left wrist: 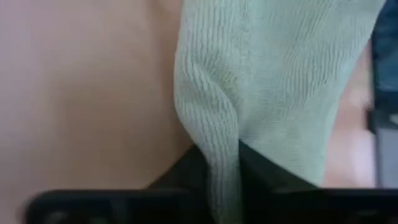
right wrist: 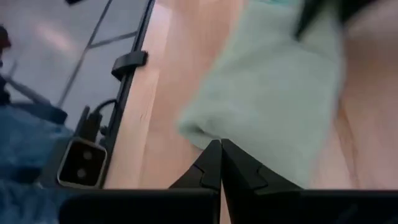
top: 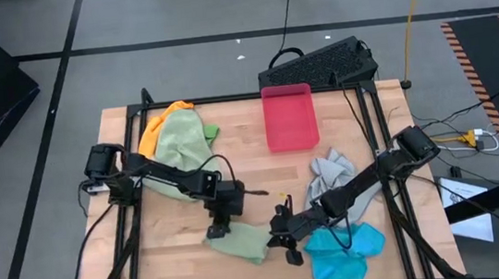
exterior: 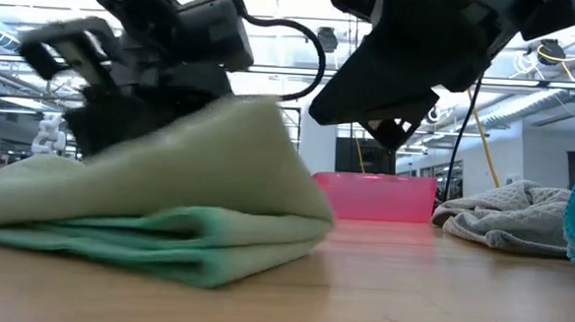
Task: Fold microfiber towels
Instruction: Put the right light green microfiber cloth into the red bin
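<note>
A: What is seen nearest the front edge of the table (top: pixel 180 277)?

B: A pale sage green towel (top: pixel 242 242) is laid there, folded over itself, with a brighter green layer seen beneath it in the low view. A pinch of its cloth is clamped between the fingers of the left gripper (top: pixel 216 228), as shown in the left wrist view, where a ridge of fabric (left wrist: pixel 221 149) is squeezed between the two dark fingers.

A: And the right gripper (top: pixel 289 247)?

B: It is held just beside the same towel, at its right edge, with its fingers pressed together and nothing caught between them. A bright blue towel (top: pixel 343 252) is crumpled just beside it, at the front right.

A: What is found farther back?

B: A grey towel (top: pixel 329 173) is bunched at mid-table on the right. Beyond it, a pink-red tray (top: pixel 289 117) is placed near the back edge. At the back left, a heap is formed by an orange towel (top: pixel 154 128) and a green towel (top: pixel 183 139) draped on top of it.
</note>
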